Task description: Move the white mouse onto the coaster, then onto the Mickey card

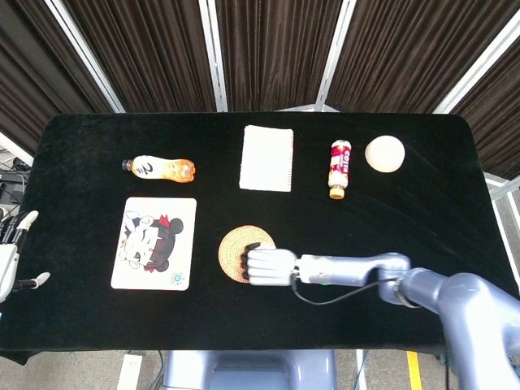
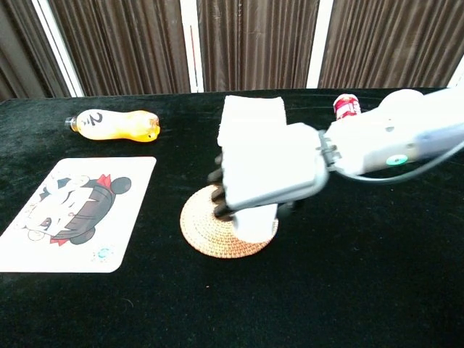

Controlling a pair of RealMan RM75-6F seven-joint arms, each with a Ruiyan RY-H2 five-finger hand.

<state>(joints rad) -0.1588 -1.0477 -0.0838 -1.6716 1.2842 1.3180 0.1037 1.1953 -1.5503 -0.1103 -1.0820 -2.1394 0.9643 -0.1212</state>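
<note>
A table (image 1: 455, 187) draped in black velvet-like cloth fills the middle of the room. Behind it hang dark brown pleated curtains (image 1: 268, 49), split by slanting white metal frame bars (image 1: 210, 53). Grey floor (image 1: 81, 370) with a yellow marking (image 1: 412, 370) shows below the table's front edge.
</note>
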